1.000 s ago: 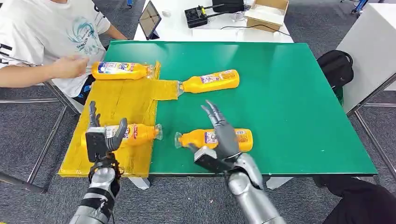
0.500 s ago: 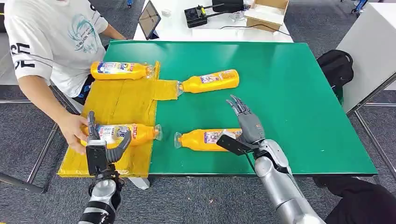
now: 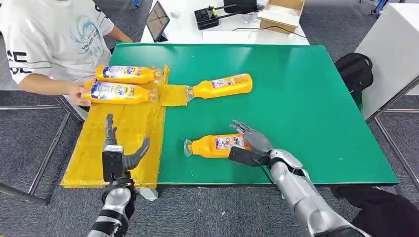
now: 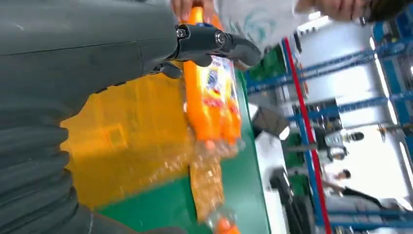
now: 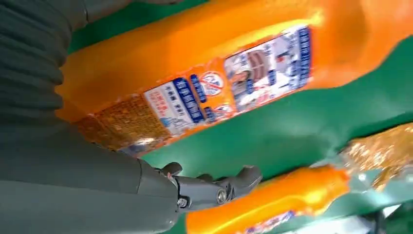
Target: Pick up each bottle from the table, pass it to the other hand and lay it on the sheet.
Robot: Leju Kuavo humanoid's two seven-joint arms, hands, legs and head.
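Now the right hand (image 3: pixel 249 140) lies over the base end of the near orange bottle (image 3: pixel 215 146) at about 6 o'clock on the green table (image 3: pixel 306 98), fingers draped on it but not clamped, so it is not gripping. The left hand (image 3: pixel 118 155) hovers spread and empty above the yellow sheet (image 3: pixel 123 128) at 8 o'clock. Judging by this, the pick-up is in hand; next comes a firm closing, a lift and a pass leftward.

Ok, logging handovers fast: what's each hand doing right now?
Left hand: open, holding nothing, above the yellow sheet.
Right hand: over the near bottle; open, not gripping.
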